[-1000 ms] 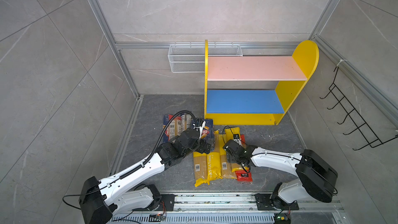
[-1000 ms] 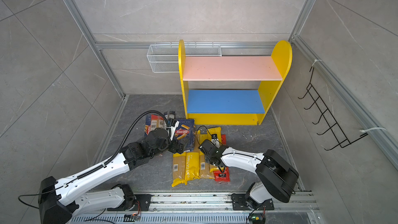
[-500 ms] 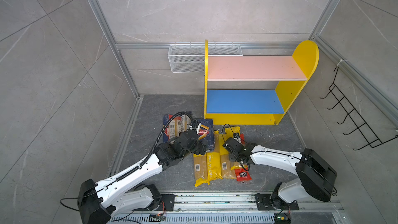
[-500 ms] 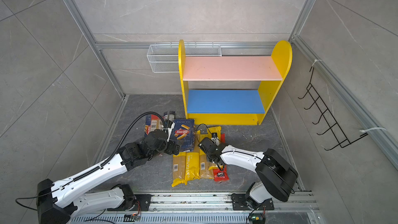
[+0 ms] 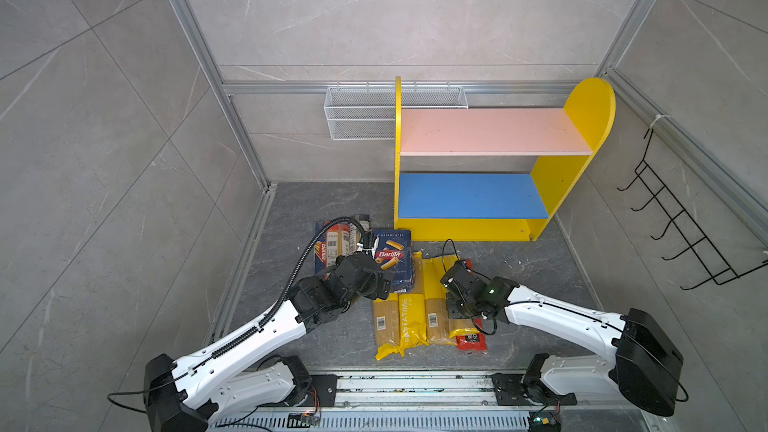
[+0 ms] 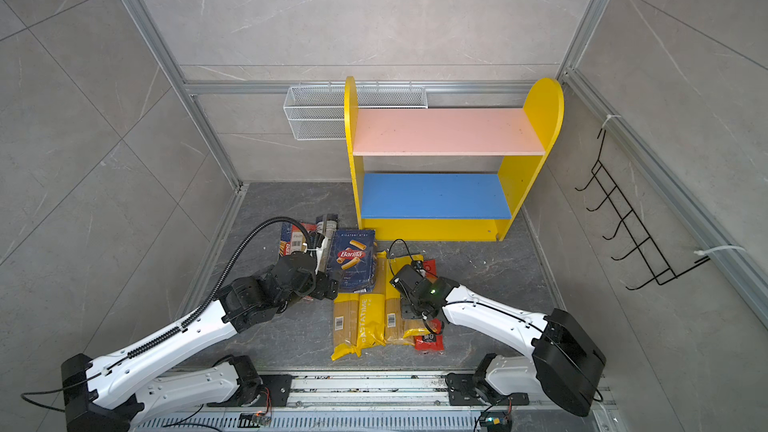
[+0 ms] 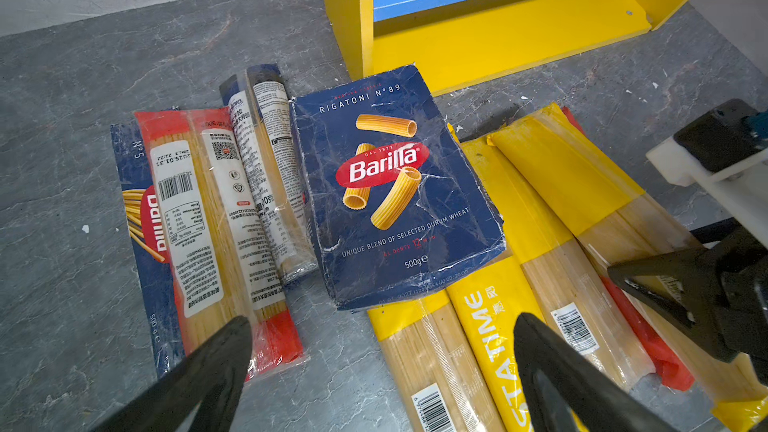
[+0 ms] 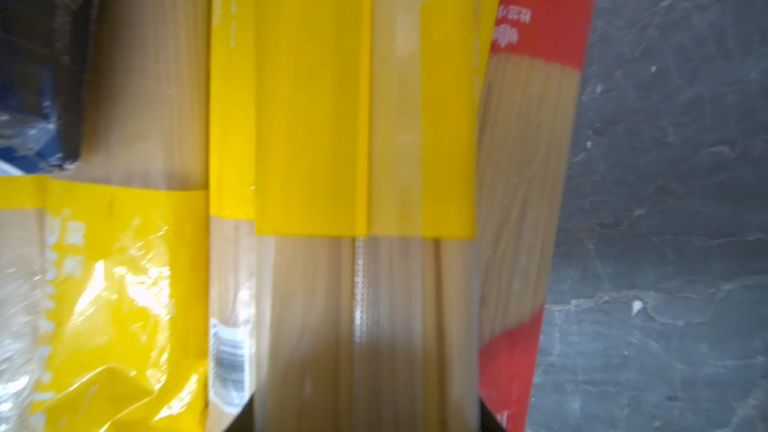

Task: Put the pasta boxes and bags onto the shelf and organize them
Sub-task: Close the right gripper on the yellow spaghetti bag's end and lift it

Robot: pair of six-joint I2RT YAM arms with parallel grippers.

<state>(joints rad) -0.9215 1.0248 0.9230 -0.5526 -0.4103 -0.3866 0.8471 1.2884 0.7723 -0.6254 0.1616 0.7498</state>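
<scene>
Right wrist view: right jaws had narrowed since a second earlier and clamped the flanks of one yellow bag (image 8: 365,118), among the other bags (image 5: 405,317) on the bench (image 5: 324,209) before the shelf (image 5: 590,110); left jaws stayed spread wide beside the creased cardboard rigatoni box (image 7: 395,184), gripping nothing. Bench grey, veined like stone; walls (image 5: 374,14) large matte tiles. Shelf panels yellow, round-topped; boards pink and blue, flat.
</scene>
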